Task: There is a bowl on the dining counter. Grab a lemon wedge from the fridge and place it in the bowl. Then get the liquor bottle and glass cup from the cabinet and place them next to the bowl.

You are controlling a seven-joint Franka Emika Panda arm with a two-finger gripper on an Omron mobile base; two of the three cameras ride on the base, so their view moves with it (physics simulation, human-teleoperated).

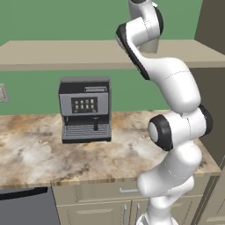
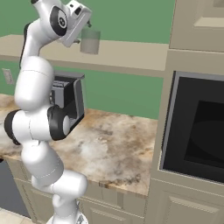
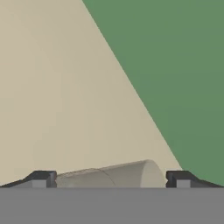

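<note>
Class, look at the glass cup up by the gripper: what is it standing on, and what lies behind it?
The glass cup stands on a beige shelf, between the fingertips of the open gripper. Behind it is plain green wall. The gripper covers part of the cup's left side.

Arm point(image 1: 176, 88): glossy white shells, black joint rings. Gripper point(image 3: 109, 179): 2 dark grey-black fingertips point(image 3: 41, 178) with lighter grey pads.

Glass cup point(image 2: 90, 40): clear, faint grey-green tint; against the tan shelf it reads pale beige.

Shelf point(image 1: 66, 52): plain matte tan, no pattern.

Wall point(image 1: 35, 94): flat mid green. Wall outlet point(image 1: 2, 93), far left: light grey.

Worktop point(image 1: 44, 149): beige-brown marbled stone, whitish clouds, rusty-brown veining. Cabinet fronts point(image 1: 96, 206) below: cream with silver handles.

Coffee machine point(image 1: 85, 110): dark grey body, silver-grey panel, black top, small white buttons.

Oven point(image 2: 197, 127), right: black glass door, grey frame, cream surround.
</note>
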